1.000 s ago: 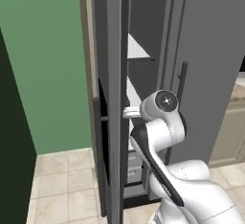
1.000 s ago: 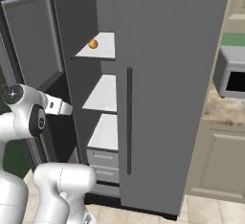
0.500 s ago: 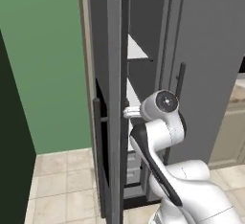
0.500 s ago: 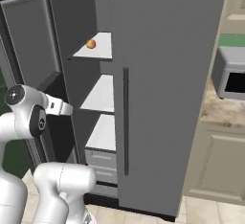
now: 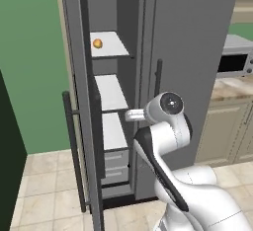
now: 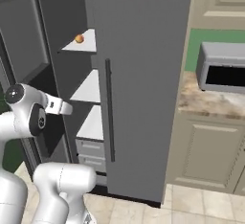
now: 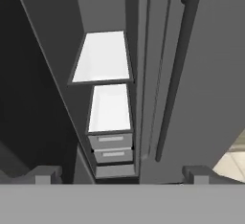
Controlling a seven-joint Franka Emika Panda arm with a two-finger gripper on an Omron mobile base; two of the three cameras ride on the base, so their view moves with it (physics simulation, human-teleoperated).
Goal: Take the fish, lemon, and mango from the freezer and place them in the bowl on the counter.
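Item 1, nearest: tool (image 7: 122,173), fingertips spread wide at the 7 and 5 o'clock corners of the hand view, nothing between them. It points into the open compartment, clear of every shelf.

Item 2: white arm (image 5: 165,126), elbow raised in front of the fridge at centre of the left base view, forearm reaching toward 9 o'clock at the compartment's middle height.

Item 3: freezer door (image 5: 84,116), swung out toward the camera, edge-on at 9 o'clock in the left base view; dark bar handle (image 5: 74,151) on its outer face. It screens the left part of the compartment from that side.

Item 4: freezer (image 6: 83,89), narrow left compartment, open. Two grey drawers (image 7: 111,147) at the bottom, bare white shelves (image 7: 103,58) stacked above them.

Item 5: mango (image 5: 97,43), small orange fruit on the top shelf, at 11 o'clock in both base views, well above the tool.

Item 6: right-hand fridge door (image 6: 143,84), closed, long dark handle (image 6: 109,108) just beside the compartment opening.

Item 7, farthest: tabletop (image 6: 210,101) of marbled beige at 3 o'clock, carrying a grey microwave (image 6: 222,67); cream cabinets (image 6: 206,153) beneath.
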